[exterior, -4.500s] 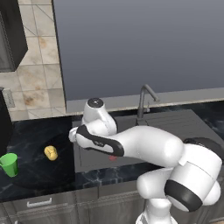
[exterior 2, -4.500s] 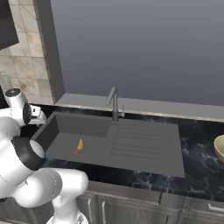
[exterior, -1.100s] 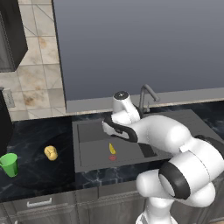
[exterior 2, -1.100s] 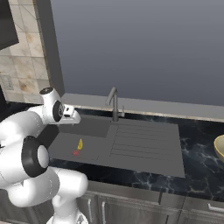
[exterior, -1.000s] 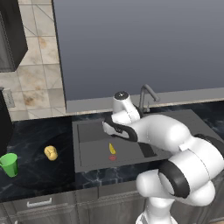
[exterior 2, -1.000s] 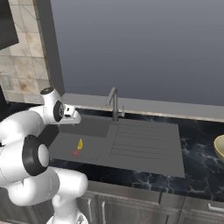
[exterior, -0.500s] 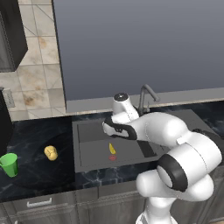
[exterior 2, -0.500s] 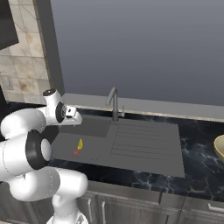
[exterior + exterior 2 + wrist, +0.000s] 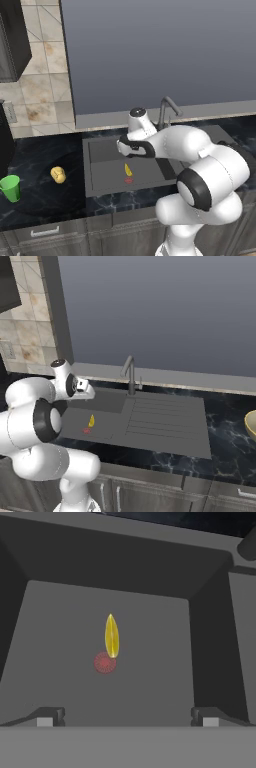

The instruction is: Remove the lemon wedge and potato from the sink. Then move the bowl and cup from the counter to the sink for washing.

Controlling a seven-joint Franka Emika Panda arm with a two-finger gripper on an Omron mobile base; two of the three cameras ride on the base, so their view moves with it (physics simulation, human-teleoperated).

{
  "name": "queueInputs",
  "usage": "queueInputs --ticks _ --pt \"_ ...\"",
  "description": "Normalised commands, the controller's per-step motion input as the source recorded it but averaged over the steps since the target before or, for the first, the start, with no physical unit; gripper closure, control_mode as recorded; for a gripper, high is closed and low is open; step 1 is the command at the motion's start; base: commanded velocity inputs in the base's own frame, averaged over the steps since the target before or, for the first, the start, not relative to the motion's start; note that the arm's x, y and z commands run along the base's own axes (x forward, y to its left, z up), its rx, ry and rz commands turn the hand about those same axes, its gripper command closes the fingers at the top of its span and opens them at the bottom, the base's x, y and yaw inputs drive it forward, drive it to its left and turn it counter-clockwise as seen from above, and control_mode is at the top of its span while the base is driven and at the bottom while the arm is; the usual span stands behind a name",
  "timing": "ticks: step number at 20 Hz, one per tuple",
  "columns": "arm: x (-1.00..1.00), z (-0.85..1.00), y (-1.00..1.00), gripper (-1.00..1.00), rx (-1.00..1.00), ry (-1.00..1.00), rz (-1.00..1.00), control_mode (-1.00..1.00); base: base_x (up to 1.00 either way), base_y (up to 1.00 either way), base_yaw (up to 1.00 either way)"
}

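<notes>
— Since our gripper [image 9: 125,714] hangs spread wide and empty, where's the lemon wedge [image 9: 112,636]?

— On the sink [image 9: 60,637] floor at twelve o'clock, long axis twelve-to-six, touching the drain [image 9: 105,662].

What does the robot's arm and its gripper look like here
The arm is glossy white, made of fat rounded segments with dark grey to black bands at the joints, and a round dark cap tops the wrist. The gripper has two small dark fingers with pale, blocky tips. No cables show.
</notes>
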Motion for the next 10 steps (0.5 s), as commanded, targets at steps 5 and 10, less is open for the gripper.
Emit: queueInputs --ticks 5,10 --pt "0.07 -0.09 0.00 -1.00 0.01 0.00 0.00 -1.00 0.00 0.00 0.00" --pt "0.10 -0.08 0.00 -1.00 0.03 0.02 0.00 -1.00 0.00 0.00 0.00"
